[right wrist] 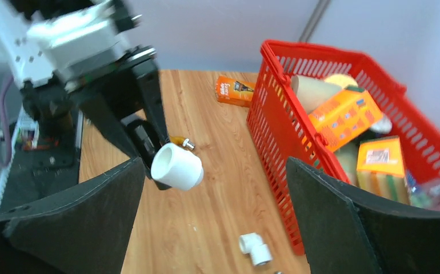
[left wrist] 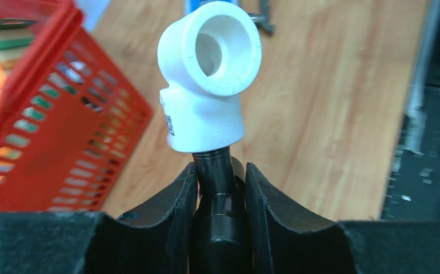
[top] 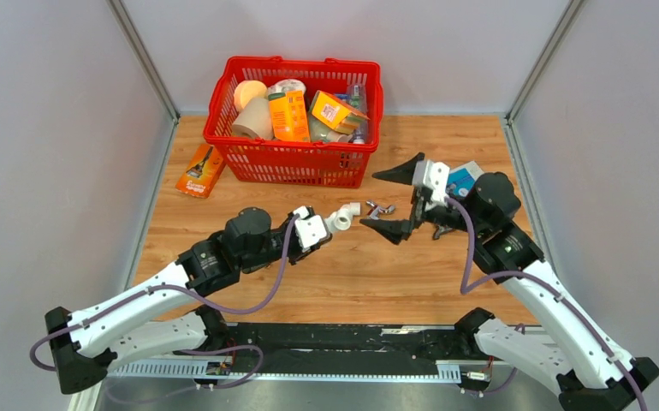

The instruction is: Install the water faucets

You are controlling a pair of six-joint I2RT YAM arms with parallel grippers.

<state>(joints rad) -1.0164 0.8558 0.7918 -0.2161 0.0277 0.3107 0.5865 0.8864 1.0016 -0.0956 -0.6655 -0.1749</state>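
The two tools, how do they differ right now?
The left tool is clamped on the dark faucet, whose tip carries a white elbow. The right tool is wide open and holds nothing. Both face each other over the table.

In your left wrist view the faucet (left wrist: 219, 222) shows a long dark body. It is held between the fingers (left wrist: 175, 211) of the left gripper (left wrist: 220, 171) and cut off at 6 o'clock. The basket (left wrist: 52, 142) runs off at 9 o'clock. From above, the small metal bits (top: 381, 208) are too tiny to identify, and the right arm (top: 497, 214) covers part of a blue packet (top: 464, 178).
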